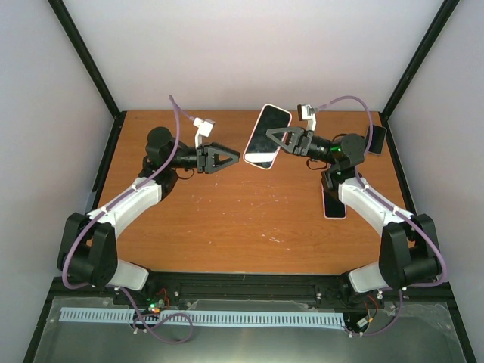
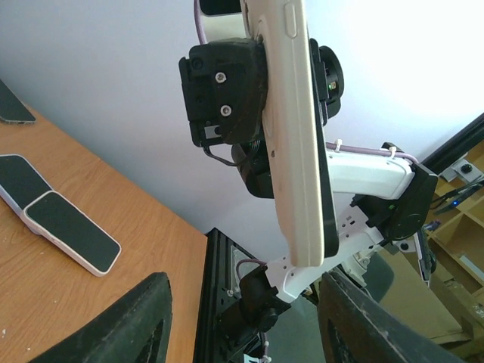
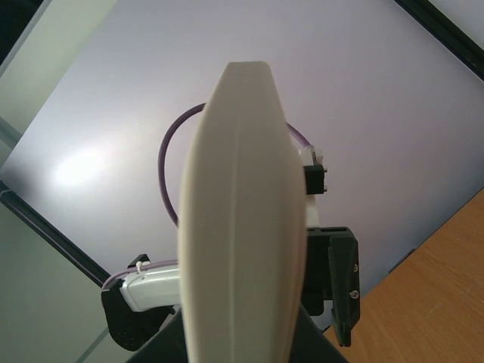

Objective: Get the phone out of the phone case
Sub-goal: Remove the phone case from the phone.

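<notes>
1. Top external view: both arms are bolted at the 6 o'clock edge of the table. The left arm reaches up from 7 o'clock and the right arm from 5 o'clock.
2. At 4 o'clock from the table's centre, a white-cased spare phone lies flat with its screen up, partly under the right arm. The left wrist view shows it touching a second spare phone of the same kind.
3. At 11 o'clock from centre, the left jaws stand apart with nothing between them. Their tips point toward 3 o'clock and stop just short of the held phone's lower end. In the left wrist view, both fingers frame that end from below without touching it.
4. At 12 to 1 o'clock, the phone is held in the air above the table's far half, tilted, with its dark screen facing the overhead camera. It sits inside the white phone case.
5. The right jaws are clamped on the phone case through its thickness near mid-length. The right wrist view shows the case edge-on.
6. At 2 o'clock, near the far right corner, a dark phone lies on the table.
</notes>
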`<state>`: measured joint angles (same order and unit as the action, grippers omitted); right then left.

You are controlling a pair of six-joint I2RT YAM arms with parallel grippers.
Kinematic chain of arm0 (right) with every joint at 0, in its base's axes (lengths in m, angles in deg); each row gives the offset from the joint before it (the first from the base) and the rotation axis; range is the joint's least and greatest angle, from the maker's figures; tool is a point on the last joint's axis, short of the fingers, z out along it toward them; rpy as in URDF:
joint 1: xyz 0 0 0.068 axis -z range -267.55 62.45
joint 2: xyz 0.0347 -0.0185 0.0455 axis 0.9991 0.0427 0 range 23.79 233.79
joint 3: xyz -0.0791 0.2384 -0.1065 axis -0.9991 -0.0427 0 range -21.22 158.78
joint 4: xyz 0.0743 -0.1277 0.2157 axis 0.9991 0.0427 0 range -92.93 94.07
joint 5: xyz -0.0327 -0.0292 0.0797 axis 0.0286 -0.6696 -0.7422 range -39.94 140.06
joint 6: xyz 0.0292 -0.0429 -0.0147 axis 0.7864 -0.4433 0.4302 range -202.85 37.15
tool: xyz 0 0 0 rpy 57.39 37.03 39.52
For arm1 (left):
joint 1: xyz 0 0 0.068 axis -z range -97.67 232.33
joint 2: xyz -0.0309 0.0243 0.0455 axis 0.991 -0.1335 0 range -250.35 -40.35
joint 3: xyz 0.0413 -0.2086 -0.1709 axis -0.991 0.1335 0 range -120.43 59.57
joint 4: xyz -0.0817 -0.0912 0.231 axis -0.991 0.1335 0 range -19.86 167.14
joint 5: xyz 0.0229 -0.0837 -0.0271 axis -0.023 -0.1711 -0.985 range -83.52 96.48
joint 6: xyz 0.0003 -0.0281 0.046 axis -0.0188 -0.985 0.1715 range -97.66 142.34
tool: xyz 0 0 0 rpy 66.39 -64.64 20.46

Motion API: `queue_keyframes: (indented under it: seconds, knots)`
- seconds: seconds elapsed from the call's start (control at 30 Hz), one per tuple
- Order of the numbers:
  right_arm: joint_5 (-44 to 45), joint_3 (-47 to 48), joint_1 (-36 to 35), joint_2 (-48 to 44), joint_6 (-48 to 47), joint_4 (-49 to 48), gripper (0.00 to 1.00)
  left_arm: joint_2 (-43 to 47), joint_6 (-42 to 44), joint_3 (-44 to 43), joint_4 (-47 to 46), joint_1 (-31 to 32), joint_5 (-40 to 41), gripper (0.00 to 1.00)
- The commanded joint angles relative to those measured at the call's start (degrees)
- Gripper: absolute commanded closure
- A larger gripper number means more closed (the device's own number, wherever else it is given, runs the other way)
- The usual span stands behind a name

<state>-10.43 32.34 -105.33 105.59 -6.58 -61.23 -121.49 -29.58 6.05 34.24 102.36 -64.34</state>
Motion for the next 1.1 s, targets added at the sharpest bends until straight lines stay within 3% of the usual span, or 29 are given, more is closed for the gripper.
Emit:
queue_keyframes:
  seconds: [0.0, 0.53, 1.07]
  knots:
    - [0.55, 0.1, -0.81, -1.22, -1.79, -1.32, 0.97, 0.29, 0.14, -2.56, -0.68, 0.99, 0.17, 0.46]
    - [-0.56, 0.18, -2.17, -1.23, -1.88, -1.75, 0.97, -0.58, 1.08, -2.38, 1.38, 1.68, 1.61, 0.52]
    - [-1.57, 0.35, -3.72, -1.82, 3.57, -8.06, 0.97, -2.62, 3.31, -0.37, 6.76, 1.55, 7.31, 0.62]
